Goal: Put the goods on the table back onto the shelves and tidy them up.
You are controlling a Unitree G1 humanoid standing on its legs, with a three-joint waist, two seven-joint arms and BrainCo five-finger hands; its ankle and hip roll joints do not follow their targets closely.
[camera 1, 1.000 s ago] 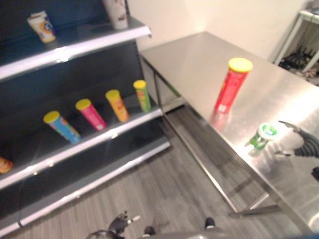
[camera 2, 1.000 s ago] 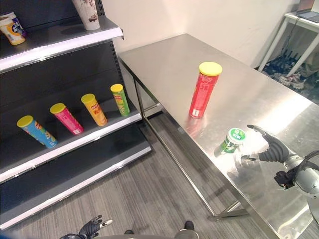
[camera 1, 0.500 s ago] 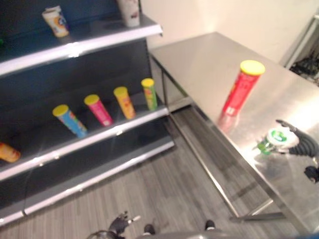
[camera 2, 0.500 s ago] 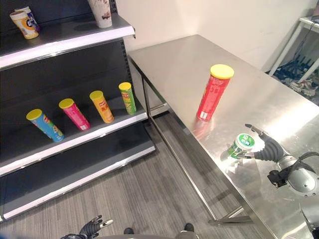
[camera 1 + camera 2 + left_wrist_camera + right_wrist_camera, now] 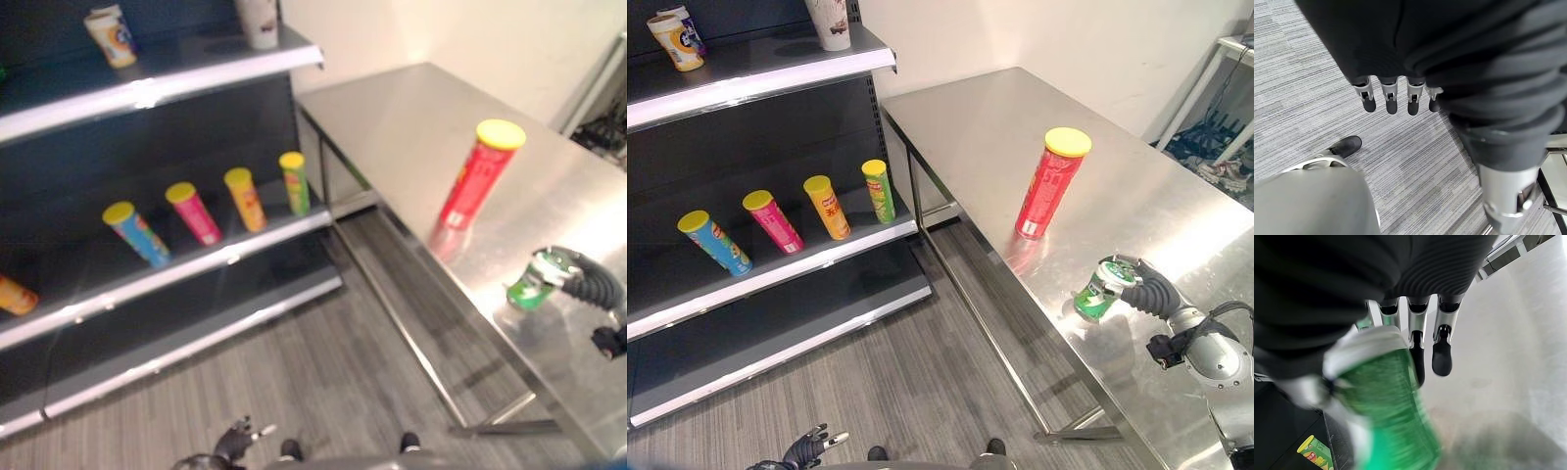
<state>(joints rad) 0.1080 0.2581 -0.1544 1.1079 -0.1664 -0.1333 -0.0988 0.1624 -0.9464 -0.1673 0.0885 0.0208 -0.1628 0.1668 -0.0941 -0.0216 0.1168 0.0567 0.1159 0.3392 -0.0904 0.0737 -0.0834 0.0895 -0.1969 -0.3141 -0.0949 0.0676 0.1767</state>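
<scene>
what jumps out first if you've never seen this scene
The tall red can with a yellow lid stands upright on the steel table. Near the table's front edge, the right robot hand grips a tilted green can. Five colourful cans stand on the dark shelf.

Head pair downward; wrist views close

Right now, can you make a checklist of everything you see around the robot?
Surface: steel table, shiny and bare in the middle.
Job's things: red can upright; green can tilted in the right hand.
Clutter: a jumble of things under the white table.
Hands: right hand curled round the green can; left hand low over the floor, fingers relaxed.
Cables: black ones on the right arm and by the white table.
Surroundings: dark shelves with five upright cans, cups above; grey floor.
</scene>
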